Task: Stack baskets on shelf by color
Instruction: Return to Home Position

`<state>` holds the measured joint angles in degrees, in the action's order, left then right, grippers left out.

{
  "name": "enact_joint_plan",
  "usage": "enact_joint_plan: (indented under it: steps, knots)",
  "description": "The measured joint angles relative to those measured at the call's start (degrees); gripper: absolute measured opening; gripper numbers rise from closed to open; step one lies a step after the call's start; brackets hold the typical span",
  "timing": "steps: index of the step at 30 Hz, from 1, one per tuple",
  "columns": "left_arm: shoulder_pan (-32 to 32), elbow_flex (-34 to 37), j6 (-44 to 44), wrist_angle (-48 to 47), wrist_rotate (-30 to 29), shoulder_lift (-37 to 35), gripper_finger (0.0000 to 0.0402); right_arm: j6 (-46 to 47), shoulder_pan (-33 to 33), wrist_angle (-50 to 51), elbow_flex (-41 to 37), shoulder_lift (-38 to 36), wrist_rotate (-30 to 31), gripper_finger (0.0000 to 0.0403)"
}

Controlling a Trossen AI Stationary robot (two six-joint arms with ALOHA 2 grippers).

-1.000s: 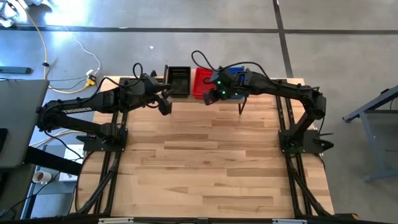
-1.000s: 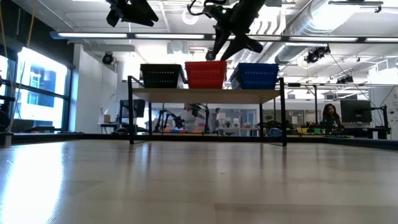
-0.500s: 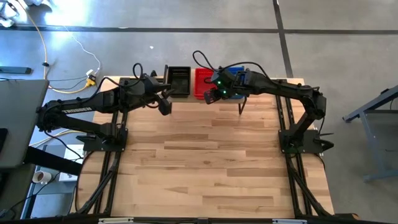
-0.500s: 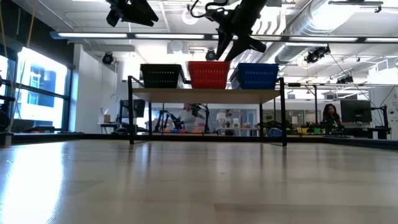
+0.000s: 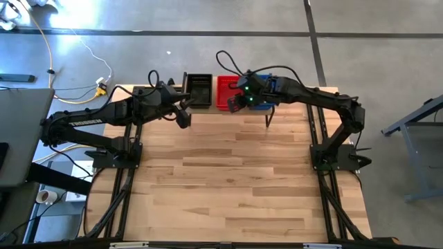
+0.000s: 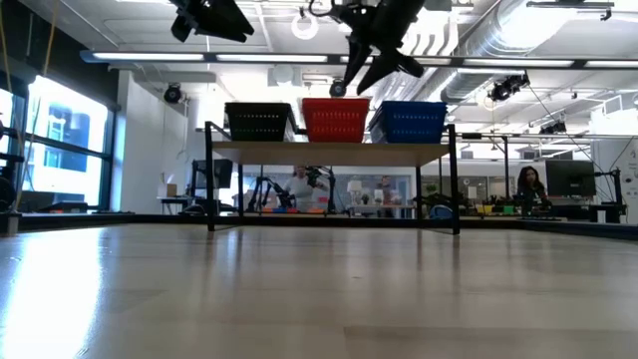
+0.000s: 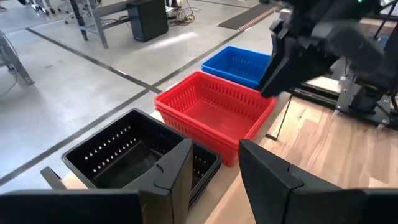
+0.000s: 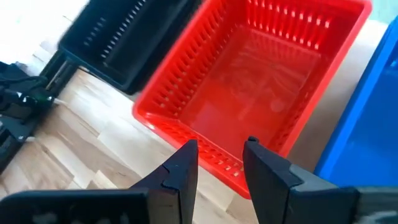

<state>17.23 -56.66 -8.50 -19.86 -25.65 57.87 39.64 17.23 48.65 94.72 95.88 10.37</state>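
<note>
A black basket (image 6: 259, 121), a red basket (image 6: 334, 119) and a blue basket (image 6: 411, 121) stand side by side on the shelf (image 6: 334, 149) at the table's far edge; how many are nested in each I cannot tell. My right gripper (image 8: 221, 163) hangs open just above the red basket (image 8: 249, 93), over its near wall, and touches nothing. In the high view it (image 5: 237, 104) hides part of the blue basket (image 5: 271, 102). My left gripper (image 7: 214, 168) is open and hovers (image 5: 183, 116) near the black basket (image 7: 134, 149), in front of the shelf's left end.
The wooden tabletop (image 5: 228, 173) stretches in front of the shelf toward the near edge. The arm bases stand at the table's left (image 5: 111, 149) and right (image 5: 336, 155) sides. Beyond the shelf is bare floor (image 7: 74, 81); people show in the room behind.
The red basket has slid slightly along the shelf toward the blue one. My right gripper has risen a little above it and shifted slightly toward the far edge.
</note>
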Motion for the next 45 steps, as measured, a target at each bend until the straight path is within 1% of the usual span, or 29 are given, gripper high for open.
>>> enact_joint_plan:
  steps: [4, 6, 8, 10, 12, 15, 18, 21, 24, 27, 29, 33, 39, 45]
  knots:
    - [0.0, 0.0, 0.6, -0.1, 0.9, -0.5, 0.0120, -3.7, -0.5, 1.4, 2.3, -0.1, 0.1, 0.0114]
    - [0.0, 0.0, 0.7, 0.0, 3.2, -1.6, 0.0120, -6.4, -1.1, 2.8, 3.9, -0.1, -0.4, 0.0114]
    - [0.0, 0.0, 0.7, -0.6, 6.2, -3.1, 0.0120, -9.4, -2.0, 5.3, 5.7, -0.4, -2.8, 0.0114]
    - [0.0, 0.0, 0.0, -2.0, 8.8, -4.7, 0.0120, -12.8, -3.4, 6.6, 7.2, -1.1, -3.0, 0.0114]
    - [0.0, 0.0, -0.2, -4.0, 10.5, -6.3, 0.0120, -16.2, -4.7, 6.3, 7.7, -2.6, -1.2, 0.0114]
    - [0.0, 0.0, 0.1, -7.4, 11.0, -8.9, 0.0120, -20.0, -6.2, 5.6, 7.7, -4.7, 1.6, 0.0114]
    - [-0.1, 0.0, 0.2, -8.7, 11.1, -11.1, 0.0120, -23.2, -7.7, 4.8, 7.6, -6.8, 5.5, 0.0114]
    - [-0.1, 0.4, 0.2, -9.0, 11.1, -12.9, 0.0120, -25.4, -8.9, 4.2, 7.6, -8.6, 6.4, 0.0114]
    - [-0.5, 4.9, -0.5, -6.3, 11.1, -15.6, 0.0120, -26.5, -9.6, 3.9, 7.6, -9.4, 6.6, 0.0114]
    - [-1.8, 12.6, -1.8, -1.9, 12.3, -19.6, 0.0119, -28.4, -9.9, 4.4, 7.6, -9.9, 7.8, 0.0114]
    - [-2.7, 17.3, -2.5, 1.9, 13.2, -22.8, 0.0120, -29.4, -9.9, 4.3, 7.6, -10.1, 8.1, 0.0114]
    - [-4.1, 25.1, -3.9, 7.2, 13.2, -30.5, 0.0120, -30.7, -9.2, 4.8, 7.6, -10.9, 8.1, 0.0114]
    - [-5.3, 32.7, -4.0, 7.5, 12.5, -42.3, 0.0119, -29.4, -6.2, 3.4, 7.6, -14.5, 7.9, 0.0114]
    - [-5.4, 39.8, -4.0, 8.6, 12.4, -52.0, 0.0120, -29.7, -4.5, -2.4, 7.6, -19.0, 3.6, 0.0114]
